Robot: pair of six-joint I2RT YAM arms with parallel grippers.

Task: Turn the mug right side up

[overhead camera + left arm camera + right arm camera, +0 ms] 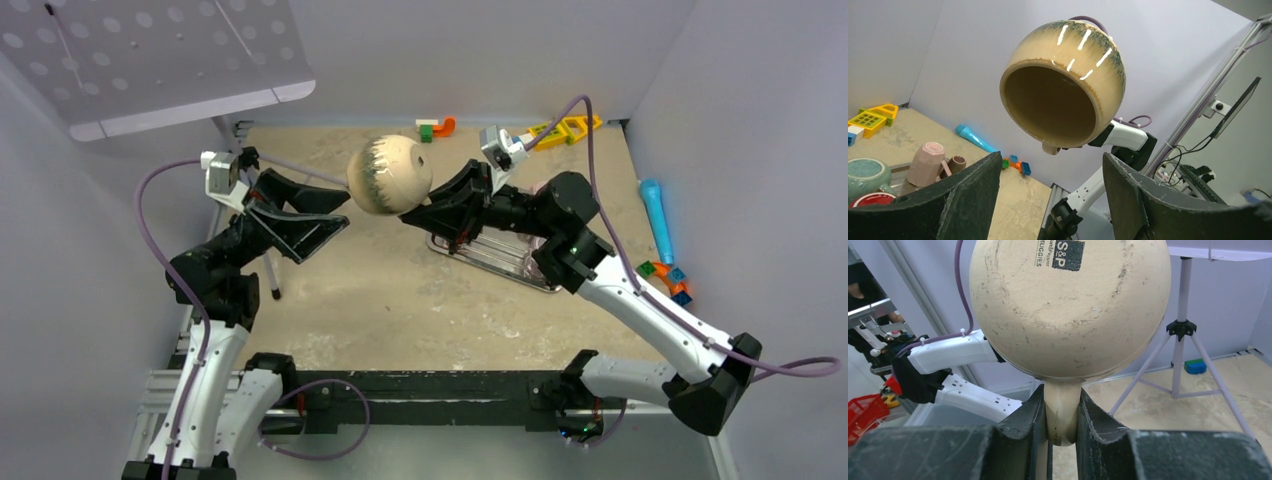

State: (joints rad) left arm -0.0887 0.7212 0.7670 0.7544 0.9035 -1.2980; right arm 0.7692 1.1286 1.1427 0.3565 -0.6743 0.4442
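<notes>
Above table (400, 300), mug (389, 175) in right gripper (1061, 407)

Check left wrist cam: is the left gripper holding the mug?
No, the left gripper is open, clear of the mug; the right gripper clamps its handle.

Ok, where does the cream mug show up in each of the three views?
Top external: upper centre, the mug held aloft.
Left wrist: upper centre, mouth toward the camera, above the open left pincer.
Right wrist: top centre, base toward the camera.
Shared landmark: the right pincer clamped on the handle, at the mug's lower edge.
</notes>
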